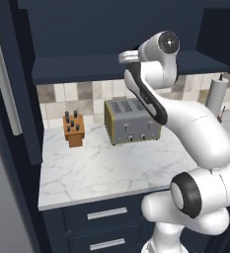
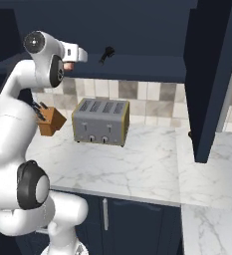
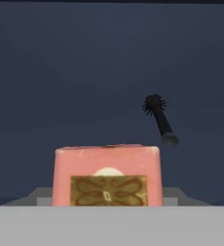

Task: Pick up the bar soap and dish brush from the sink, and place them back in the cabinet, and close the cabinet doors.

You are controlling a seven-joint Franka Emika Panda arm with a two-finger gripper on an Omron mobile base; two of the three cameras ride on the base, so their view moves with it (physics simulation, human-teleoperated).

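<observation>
The bar soap, a pinkish-red block with a patterned patch, sits low in the centre of the hand view, and my gripper is shut on it; the soap hides the fingertips. The arm reaches up into the open navy cabinet, with the hand just above the shelf. On that shelf, to the right of and beyond the soap, lies the black dish brush. Both cabinet doors stand open: the left door and the right door. The sink is out of view.
Below the cabinet, on the marble counter, stand a silver toaster and a wooden knife block. A paper towel roll is at the far right. Navy drawers run under the counter.
</observation>
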